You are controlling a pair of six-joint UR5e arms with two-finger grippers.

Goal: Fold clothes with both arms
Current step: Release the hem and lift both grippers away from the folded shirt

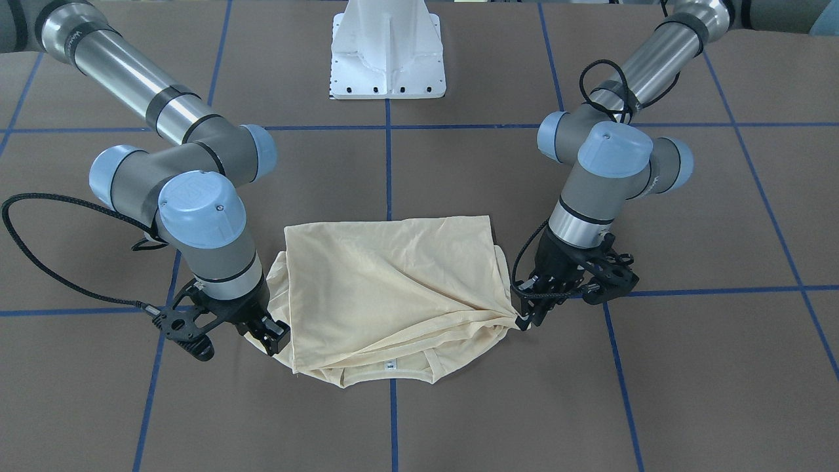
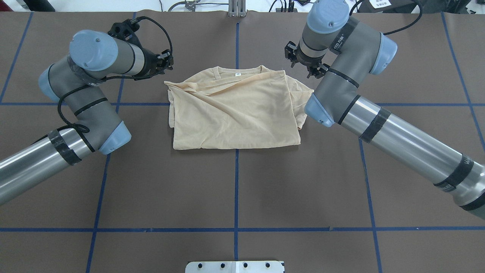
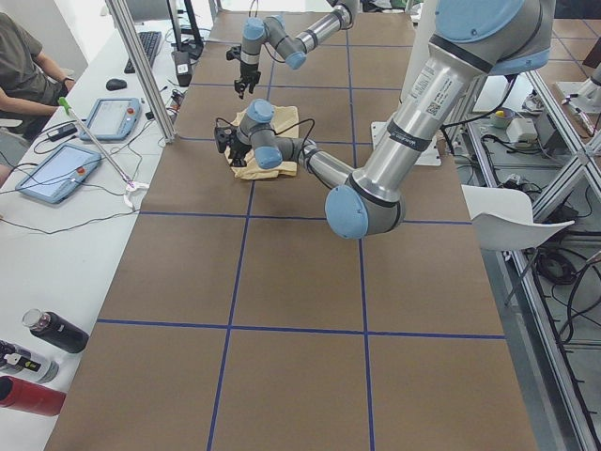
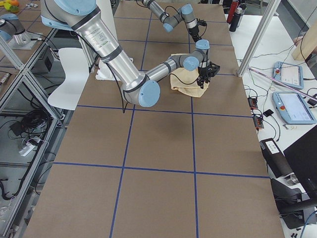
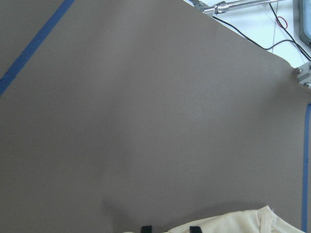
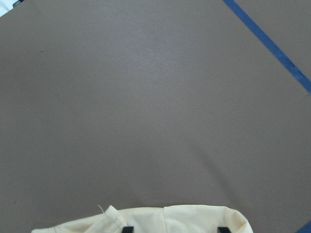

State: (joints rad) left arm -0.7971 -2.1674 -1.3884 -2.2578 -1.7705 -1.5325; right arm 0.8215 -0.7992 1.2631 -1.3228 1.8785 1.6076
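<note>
The pale cream-yellow shirt (image 1: 393, 282) (image 2: 235, 110) lies folded over itself at the table's middle. Its collar and small white neck label (image 1: 391, 365) sit on the side away from the robot. My left gripper (image 1: 524, 321) (image 5: 170, 229) is at the collar-side corner on my left. The cloth's creases run towards it, but it is part open. My right gripper (image 1: 275, 337) (image 6: 175, 229) stands at the opposite collar-side corner. Its fingertips are wide apart with slack cloth (image 6: 170, 221) lying between them, so it is open. The printed front is hidden.
The brown table top (image 2: 235, 182) carries a grid of blue tape lines. The white pedestal base (image 1: 387, 59) stands on the robot's side. A side desk with tablets, bottles (image 3: 47, 329) and a seated person (image 3: 23, 66) runs along the far edge.
</note>
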